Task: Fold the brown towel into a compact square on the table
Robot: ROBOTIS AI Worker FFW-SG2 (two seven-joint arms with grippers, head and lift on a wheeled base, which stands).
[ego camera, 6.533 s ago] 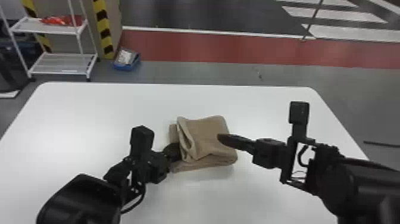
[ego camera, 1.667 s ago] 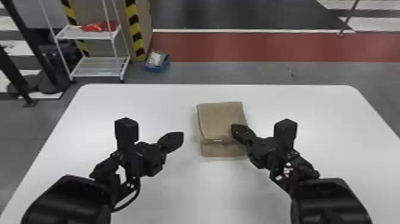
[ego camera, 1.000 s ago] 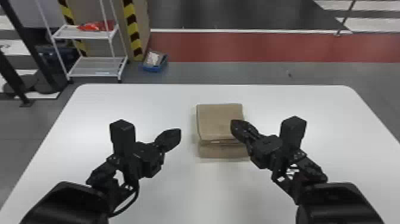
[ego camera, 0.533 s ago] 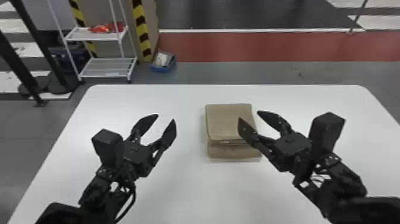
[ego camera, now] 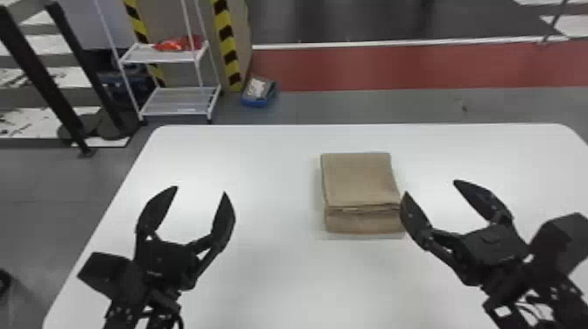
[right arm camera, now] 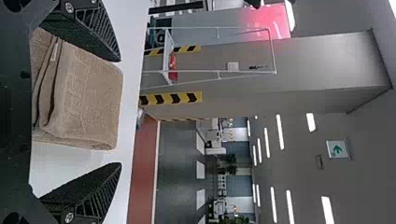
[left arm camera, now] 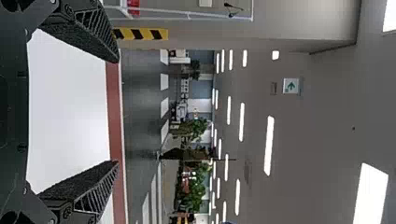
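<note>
Since the previous frame, both pincers have opened wider, and the right one has drawn off sideways from in front of the towel. The folded brown towel (ego camera: 361, 179) keeps its shape.

Head view: towel right of middle on the smooth white counter (ego camera: 262, 271), a blocky, near-square stack, upper fold stopping short of the near edge so a lower layer shows as a step. Left pincer (ego camera: 201, 190) well apart from it, spread wide, nothing in its grip. Right pincer (ego camera: 431, 187) also wide and empty, its inner finger (ego camera: 413, 218) just beside the towel's right edge; touching or not, cannot tell. Behind: white metal rack (ego camera: 166, 54) with a crumpled red item (ego camera: 175, 43), blue bin (ego camera: 258, 103) on the floor.

Right wrist view: towel side-on, soft looped pile, rounded folds stacked thickly, small pale tag (right arm camera: 53, 50) near a crease. Left wrist view: leafy green plants (left arm camera: 191, 193), long ceiling lights (left arm camera: 269, 145). Fingers tapered, matte black, rough inner faces, slatted sides.
</note>
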